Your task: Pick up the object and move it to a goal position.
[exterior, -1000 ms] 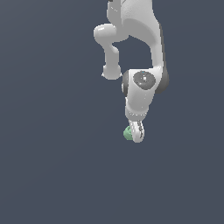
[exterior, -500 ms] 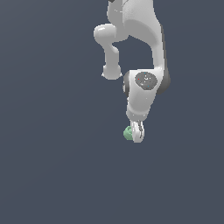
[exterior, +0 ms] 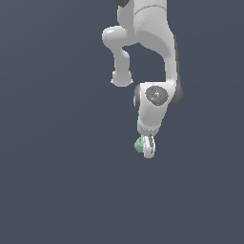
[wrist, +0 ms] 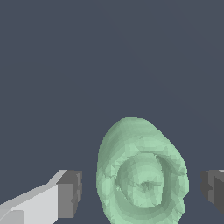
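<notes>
Plain grey surface, green object (wrist: 142,175), open claw (wrist: 142,188)

I see a flat, dark blue-gray floor (exterior: 57,181) filling both views. The little green object (exterior: 139,145) looks to rest on it, near the middle, a bit toward four o'clock in the exterior view.

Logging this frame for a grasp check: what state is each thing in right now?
Pincer: open, pads clear of the lump on both sides.
Lump: pale green, between the pads, not gripped; spiral face towards the wrist camera.
</notes>
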You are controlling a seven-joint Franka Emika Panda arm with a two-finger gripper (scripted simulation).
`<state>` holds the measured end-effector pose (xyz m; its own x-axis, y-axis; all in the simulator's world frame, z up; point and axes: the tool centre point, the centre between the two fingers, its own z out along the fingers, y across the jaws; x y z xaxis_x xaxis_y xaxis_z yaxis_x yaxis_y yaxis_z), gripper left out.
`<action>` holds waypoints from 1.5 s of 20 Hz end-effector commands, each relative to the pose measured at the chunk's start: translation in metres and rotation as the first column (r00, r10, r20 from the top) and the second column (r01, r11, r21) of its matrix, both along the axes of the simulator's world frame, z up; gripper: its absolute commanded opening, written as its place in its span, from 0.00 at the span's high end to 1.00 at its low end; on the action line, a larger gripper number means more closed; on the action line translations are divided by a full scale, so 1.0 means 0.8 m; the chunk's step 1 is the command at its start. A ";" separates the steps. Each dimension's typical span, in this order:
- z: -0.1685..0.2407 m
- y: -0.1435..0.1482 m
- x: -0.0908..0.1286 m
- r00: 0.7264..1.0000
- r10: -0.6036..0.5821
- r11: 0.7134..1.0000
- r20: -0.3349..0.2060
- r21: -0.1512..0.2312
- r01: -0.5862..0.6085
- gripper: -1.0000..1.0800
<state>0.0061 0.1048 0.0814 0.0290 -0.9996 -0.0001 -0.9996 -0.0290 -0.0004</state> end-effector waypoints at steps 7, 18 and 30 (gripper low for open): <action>-0.029 0.000 0.001 1.000 -0.002 1.000 -0.001 0.000 0.002 0.04; -0.028 0.000 0.001 1.000 -0.002 1.000 0.000 0.000 0.002 1.00; 0.026 0.015 -0.006 1.000 -0.003 1.000 0.000 0.000 0.003 1.00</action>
<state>0.0022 0.1142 0.0919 0.0264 -0.9997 0.0001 -0.9997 -0.0264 0.0007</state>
